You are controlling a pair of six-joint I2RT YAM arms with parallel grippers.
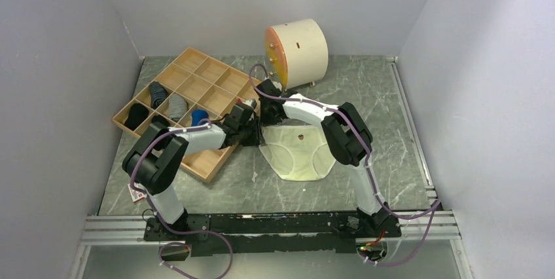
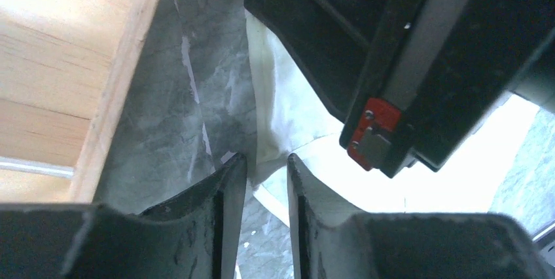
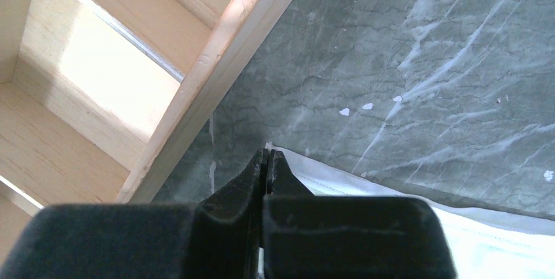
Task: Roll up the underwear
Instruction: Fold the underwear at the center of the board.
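The cream underwear (image 1: 298, 154) lies spread flat on the grey marbled table, mid-view from above. Both grippers meet at its far left corner, beside the wooden tray. My right gripper (image 1: 267, 120) is shut, its tips (image 3: 267, 154) pinching the very corner of the white cloth (image 3: 471, 240). My left gripper (image 1: 252, 136) stands a little open; in its wrist view the tips (image 2: 267, 161) straddle the cloth's edge (image 2: 285, 112) with a narrow gap. The right arm's black housing (image 2: 406, 63) hangs close above it.
A wooden divided tray (image 1: 213, 167) sits left of the underwear, holding dark rolled socks (image 1: 157, 92) and a blue roll (image 1: 199, 117). Its rim (image 3: 229, 50) runs close to both grippers. A white drum with an orange face (image 1: 298, 53) stands at the back. Walls enclose three sides.
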